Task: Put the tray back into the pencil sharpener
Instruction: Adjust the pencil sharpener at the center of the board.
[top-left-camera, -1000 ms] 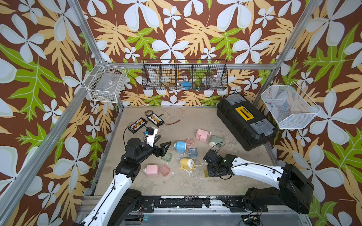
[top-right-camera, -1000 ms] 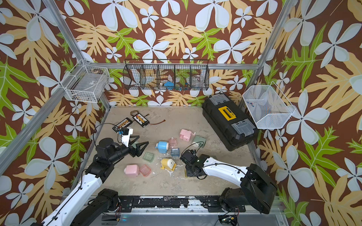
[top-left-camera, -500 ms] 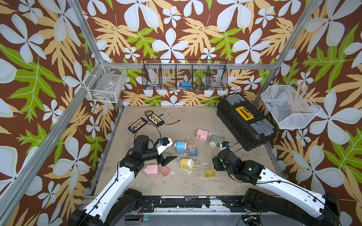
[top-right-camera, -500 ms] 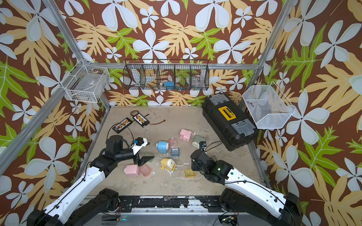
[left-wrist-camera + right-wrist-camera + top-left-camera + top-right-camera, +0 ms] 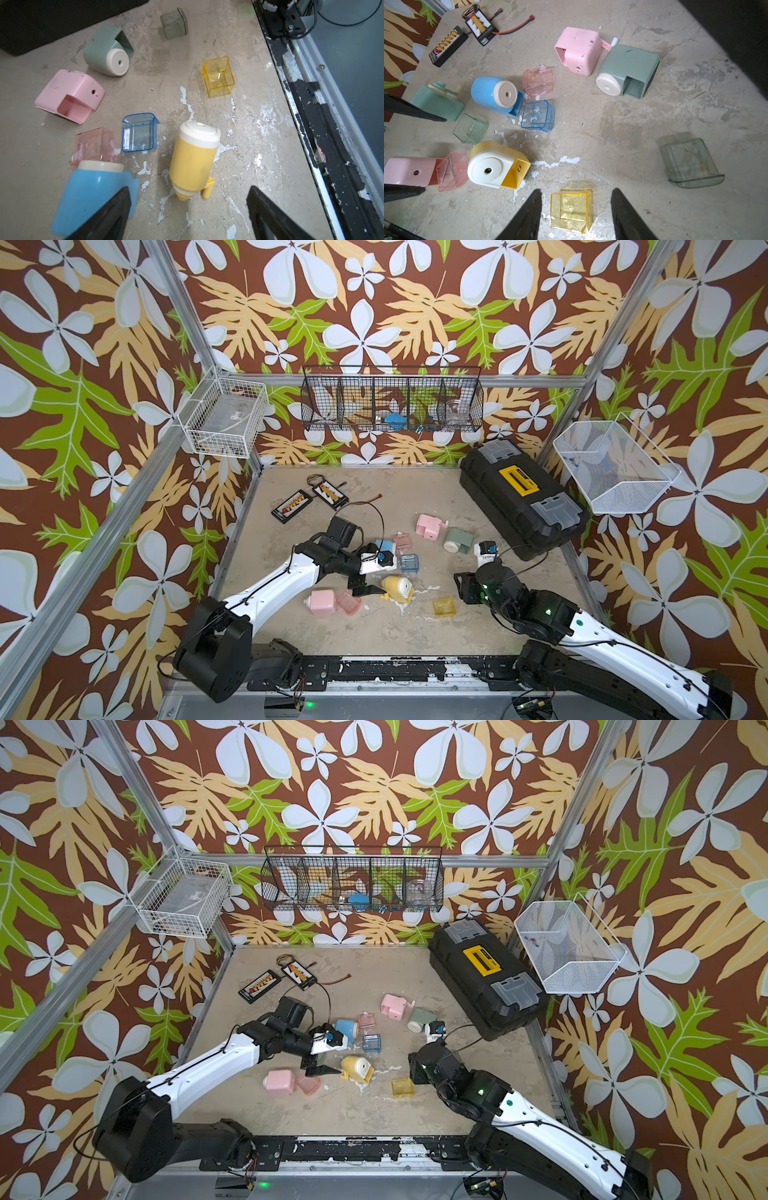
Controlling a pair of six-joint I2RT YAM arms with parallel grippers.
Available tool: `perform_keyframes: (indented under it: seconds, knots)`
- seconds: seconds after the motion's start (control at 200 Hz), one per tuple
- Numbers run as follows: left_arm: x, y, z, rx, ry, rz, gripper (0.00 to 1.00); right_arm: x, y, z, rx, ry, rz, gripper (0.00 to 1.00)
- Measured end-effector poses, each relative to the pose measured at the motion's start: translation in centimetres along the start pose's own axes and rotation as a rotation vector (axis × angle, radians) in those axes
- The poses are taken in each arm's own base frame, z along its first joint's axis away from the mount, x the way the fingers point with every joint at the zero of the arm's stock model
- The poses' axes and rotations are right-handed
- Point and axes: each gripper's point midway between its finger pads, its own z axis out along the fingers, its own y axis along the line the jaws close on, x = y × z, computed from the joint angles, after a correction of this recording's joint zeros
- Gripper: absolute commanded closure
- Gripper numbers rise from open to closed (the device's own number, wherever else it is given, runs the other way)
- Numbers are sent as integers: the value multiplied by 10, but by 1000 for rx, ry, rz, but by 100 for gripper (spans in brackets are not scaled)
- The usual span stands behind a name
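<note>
The yellow tray lies loose on the table, a short way right of the yellow pencil sharpener, which lies on its side with its slot empty. My right gripper hovers open over the tray, a finger on each side and a gap at both. My left gripper is wide open just left of the sharpener, by its crank end, holding nothing. In the left wrist view the tray sits beyond the sharpener.
Other sharpeners lie around: blue, pink, green, pink. Loose trays include blue, pink and grey-green. A black toolbox stands back right, charger boards back left.
My right gripper has opened and pulled back to the right and up, leaving the yellow tray on the table. My left arm has swung in toward the yellow sharpener.
</note>
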Motion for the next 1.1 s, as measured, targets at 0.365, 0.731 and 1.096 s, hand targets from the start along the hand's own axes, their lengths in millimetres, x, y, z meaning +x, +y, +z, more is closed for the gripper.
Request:
perform_keyframes:
  seconds: [0.365, 0.731, 1.096]
  knots:
    - [13, -3, 34, 100, 71, 34, 14, 5, -6, -1, 8, -4, 4, 45]
    - [31, -7, 56, 149, 143, 23, 23, 9, -8, 2, 16, 6, 13, 45]
    - [36, -9, 70, 182, 157, 20, 36, 13, -12, 2, 18, 7, 20, 45]
